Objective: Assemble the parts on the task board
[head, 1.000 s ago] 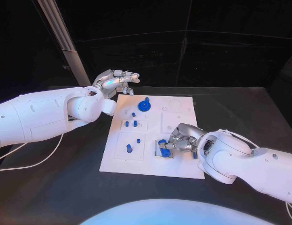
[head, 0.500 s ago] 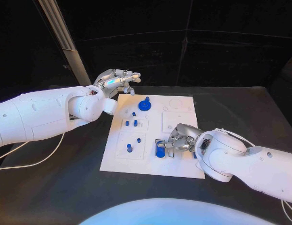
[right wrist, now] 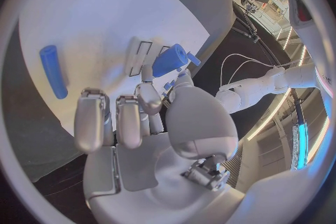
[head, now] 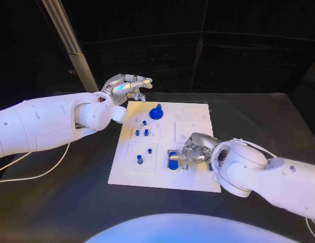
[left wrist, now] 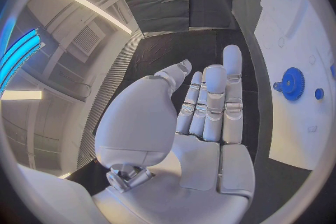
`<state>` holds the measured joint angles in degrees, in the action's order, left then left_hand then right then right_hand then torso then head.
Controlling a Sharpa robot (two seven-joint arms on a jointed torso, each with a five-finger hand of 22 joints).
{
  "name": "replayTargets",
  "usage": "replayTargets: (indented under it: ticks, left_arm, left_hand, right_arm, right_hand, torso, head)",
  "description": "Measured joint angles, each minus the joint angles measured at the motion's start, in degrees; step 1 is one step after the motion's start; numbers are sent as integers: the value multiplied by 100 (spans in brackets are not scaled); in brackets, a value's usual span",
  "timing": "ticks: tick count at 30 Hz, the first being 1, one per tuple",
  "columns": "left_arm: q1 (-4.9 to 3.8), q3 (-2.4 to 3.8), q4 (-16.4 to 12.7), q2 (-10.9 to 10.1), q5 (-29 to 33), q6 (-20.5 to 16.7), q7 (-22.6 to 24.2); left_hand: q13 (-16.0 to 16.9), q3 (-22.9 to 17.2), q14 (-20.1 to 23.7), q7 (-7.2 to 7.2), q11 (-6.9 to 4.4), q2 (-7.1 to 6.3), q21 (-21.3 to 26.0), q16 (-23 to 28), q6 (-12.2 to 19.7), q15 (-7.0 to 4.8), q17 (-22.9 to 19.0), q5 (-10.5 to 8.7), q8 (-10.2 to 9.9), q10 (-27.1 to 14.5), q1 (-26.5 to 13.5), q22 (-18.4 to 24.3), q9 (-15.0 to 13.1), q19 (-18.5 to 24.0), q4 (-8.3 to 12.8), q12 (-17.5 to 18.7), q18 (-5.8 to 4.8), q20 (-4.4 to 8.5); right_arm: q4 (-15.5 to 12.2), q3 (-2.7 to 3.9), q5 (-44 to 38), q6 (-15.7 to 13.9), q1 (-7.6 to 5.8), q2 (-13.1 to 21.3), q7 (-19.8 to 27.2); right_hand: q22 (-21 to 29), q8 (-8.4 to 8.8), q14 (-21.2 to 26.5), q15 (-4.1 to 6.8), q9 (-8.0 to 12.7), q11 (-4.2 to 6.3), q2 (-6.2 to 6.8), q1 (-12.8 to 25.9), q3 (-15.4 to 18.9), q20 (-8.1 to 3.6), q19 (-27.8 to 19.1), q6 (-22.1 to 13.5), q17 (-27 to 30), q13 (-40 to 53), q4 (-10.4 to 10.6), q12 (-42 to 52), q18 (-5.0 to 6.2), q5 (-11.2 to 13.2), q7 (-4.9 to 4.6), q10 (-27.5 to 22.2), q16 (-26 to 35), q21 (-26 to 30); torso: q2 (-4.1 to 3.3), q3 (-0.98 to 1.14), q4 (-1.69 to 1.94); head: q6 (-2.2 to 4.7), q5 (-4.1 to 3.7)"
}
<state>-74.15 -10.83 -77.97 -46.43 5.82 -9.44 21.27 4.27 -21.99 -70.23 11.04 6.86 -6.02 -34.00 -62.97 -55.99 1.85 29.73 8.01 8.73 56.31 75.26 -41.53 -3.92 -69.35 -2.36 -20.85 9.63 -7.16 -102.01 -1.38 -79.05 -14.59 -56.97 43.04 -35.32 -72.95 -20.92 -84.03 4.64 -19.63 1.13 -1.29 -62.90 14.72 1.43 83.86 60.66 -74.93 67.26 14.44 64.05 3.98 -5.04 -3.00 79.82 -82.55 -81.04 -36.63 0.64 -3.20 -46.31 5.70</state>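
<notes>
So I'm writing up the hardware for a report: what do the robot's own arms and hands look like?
Both arms are bulky, smooth, glossy white shells with rounded joint housings. The left hand and right hand are silver metal with many segmented fingers; the wrist views show pale, padded-looking palms and fingertips. Thin white cables trail from each arm.

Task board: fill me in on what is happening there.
The right hand is down on the near right part of the task board, working a blue part between its fingers. The left hand hovers open past the board's far left corner, holding nothing. A blue gear and several blue pegs sit on the board.
</notes>
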Motion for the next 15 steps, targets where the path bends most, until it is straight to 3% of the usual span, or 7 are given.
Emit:
replayTargets:
  ticks: [4, 15]
  left_arm:
    - [0, 0, 3, 0, 0, 2, -3]
    - [0, 0, 25, 4, -1, 8, -18]
  left_hand:
    - [0, 0, 0, 0, 0, 0, 0, 0, 0, 0, 0, 0, 0, 0, 0, 0, 0, 0, 0, 0, 0, 0]
    - [0, 0, 0, 0, 0, 0, 0, 0, 0, 0, 0, 0, 0, 0, 0, -1, 0, 0, 0, 0, 0, 0]
  right_arm:
    - [-90, 0, -45, 0, 0, 74, 63]
    - [-213, 1, -92, -86, 1, 244, 291]
  right_hand:
    - [-41, 0, 0, 0, -40, 0, 13, -340, -45, 0, 0, 0, 0, 59, -167, 0, 0, -48, 0, 0, 0, 0]
    - [-97, 0, 0, -1, -83, 22, -19, -320, 26, 0, 0, 20, 1, 123, -43, 68, 0, 35, 20, 23, 0, 0]
  torso:
    - [1, 3, -1]
    - [3, 2, -4]
  head:
    - [-3, 0]
    - [1, 0]
